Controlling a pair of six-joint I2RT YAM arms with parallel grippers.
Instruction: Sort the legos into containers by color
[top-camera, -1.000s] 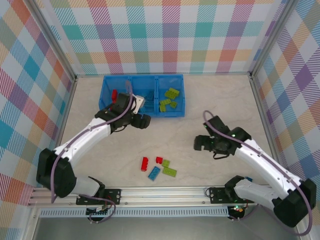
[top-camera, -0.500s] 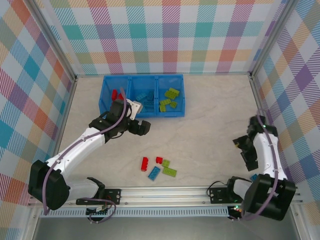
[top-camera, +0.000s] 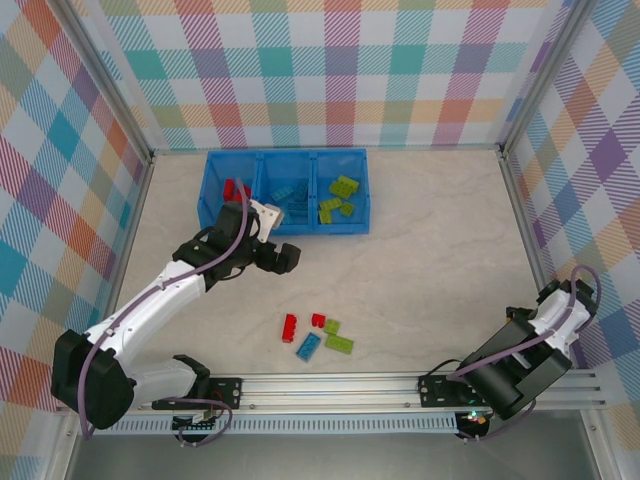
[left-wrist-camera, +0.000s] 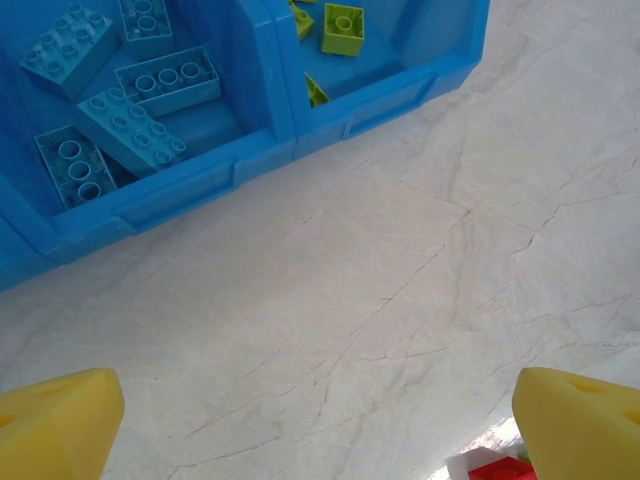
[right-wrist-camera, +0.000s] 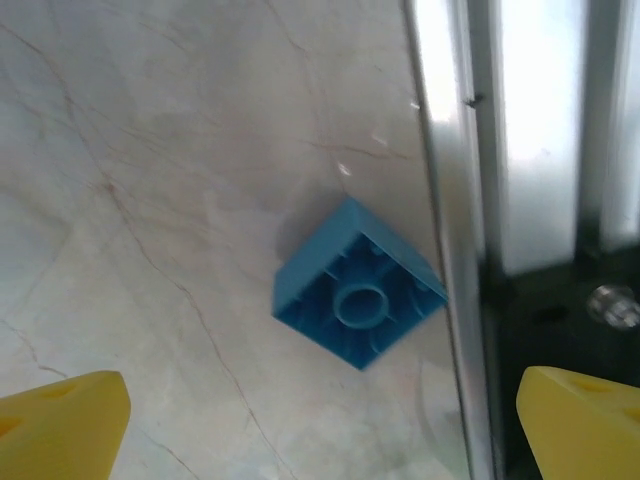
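The blue tray (top-camera: 287, 226) stands at the back left; its compartments hold red bricks (top-camera: 235, 190), light blue bricks (top-camera: 288, 195) and lime green bricks (top-camera: 340, 197). My left gripper (top-camera: 283, 257) hovers open and empty just in front of the tray. In the left wrist view its fingertips (left-wrist-camera: 55, 420) frame bare table below the blue bricks (left-wrist-camera: 130, 90). A few loose legos lie near the front: red (top-camera: 289, 327), red (top-camera: 318, 320), green (top-camera: 339, 344), green and blue (top-camera: 308, 346). My right gripper (right-wrist-camera: 320, 440) is open above an upside-down blue brick (right-wrist-camera: 360, 295).
The upside-down blue brick lies right beside the metal front rail (right-wrist-camera: 450, 200) at the near right corner, where my right arm (top-camera: 555, 325) is folded back. Checked walls enclose the table. Open marble surface spreads across the middle and right.
My right arm swung from the centre right back to the near right corner, over the stray blue brick. My left gripper drew back slightly from the tray.
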